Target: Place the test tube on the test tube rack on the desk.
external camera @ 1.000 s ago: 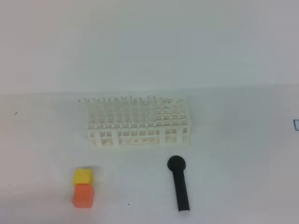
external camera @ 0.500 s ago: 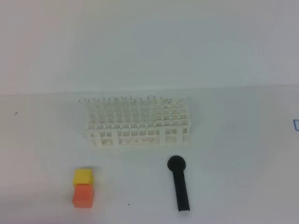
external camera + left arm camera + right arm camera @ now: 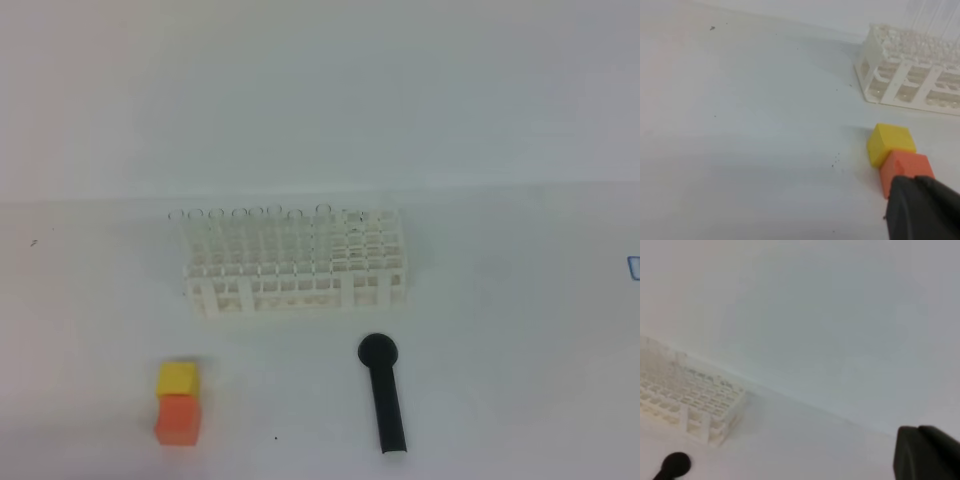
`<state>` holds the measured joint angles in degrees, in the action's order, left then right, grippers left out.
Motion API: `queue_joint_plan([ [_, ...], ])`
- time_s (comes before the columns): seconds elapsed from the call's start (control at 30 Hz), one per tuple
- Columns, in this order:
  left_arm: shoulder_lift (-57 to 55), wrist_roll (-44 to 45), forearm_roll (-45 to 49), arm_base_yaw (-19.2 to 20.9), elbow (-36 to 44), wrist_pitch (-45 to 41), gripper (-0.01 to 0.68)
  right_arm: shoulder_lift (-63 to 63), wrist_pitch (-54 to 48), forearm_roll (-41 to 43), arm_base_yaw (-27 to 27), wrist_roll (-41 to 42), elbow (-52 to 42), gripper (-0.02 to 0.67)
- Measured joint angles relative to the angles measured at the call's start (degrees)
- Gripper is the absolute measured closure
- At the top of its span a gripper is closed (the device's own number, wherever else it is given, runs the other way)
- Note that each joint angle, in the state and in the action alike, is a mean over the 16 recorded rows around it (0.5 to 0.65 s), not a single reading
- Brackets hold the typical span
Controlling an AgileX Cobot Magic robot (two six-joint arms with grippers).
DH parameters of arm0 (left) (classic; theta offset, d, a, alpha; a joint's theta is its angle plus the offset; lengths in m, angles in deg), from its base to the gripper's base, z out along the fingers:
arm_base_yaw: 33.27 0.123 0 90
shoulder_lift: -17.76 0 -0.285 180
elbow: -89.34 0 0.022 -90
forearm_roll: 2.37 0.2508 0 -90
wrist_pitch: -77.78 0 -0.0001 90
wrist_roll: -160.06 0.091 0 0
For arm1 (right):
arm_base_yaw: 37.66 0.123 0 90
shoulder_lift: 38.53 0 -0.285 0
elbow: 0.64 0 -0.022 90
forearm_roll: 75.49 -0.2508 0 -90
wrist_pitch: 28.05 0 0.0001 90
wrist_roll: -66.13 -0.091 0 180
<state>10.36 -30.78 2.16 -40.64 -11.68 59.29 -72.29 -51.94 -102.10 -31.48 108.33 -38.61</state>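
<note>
Standing upright among others in the test tube rack (image 3: 297, 270) on the white surface (image 3: 500, 330), the test tube (image 3: 324, 235) is free, and both claws, left (image 3: 922, 210) and right (image 3: 927, 452), are closed, holding nothing.

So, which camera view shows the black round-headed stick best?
The exterior high view: the black round-headed stick lies there in full, head toward the test tube rack, handle toward the camera. The right wrist view shows only its head at the bottom edge. The left wrist view does not show it.
</note>
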Motion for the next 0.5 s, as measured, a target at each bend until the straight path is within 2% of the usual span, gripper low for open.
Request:
queue_joint_plan([
  [0.13, -0.07, 0.0, 0.0, 0.0, 0.0, -0.02, 0.673, 3.66, -2.74, -2.77, -6.61, -0.15, -2.81, 0.65],
  [0.23, -0.07, 0.0, -0.02, 0.0, -0.11, -0.04, 0.673, 6.22, -1.96, -4.02, -9.51, -0.18, -5.25, 0.65],
  [0.5, -0.07, 0.0, -0.13, 0.0, -0.65, -0.08, 0.673, 9.89, 4.0, -5.74, -11.18, -1.36, -10.1, 0.65],
])
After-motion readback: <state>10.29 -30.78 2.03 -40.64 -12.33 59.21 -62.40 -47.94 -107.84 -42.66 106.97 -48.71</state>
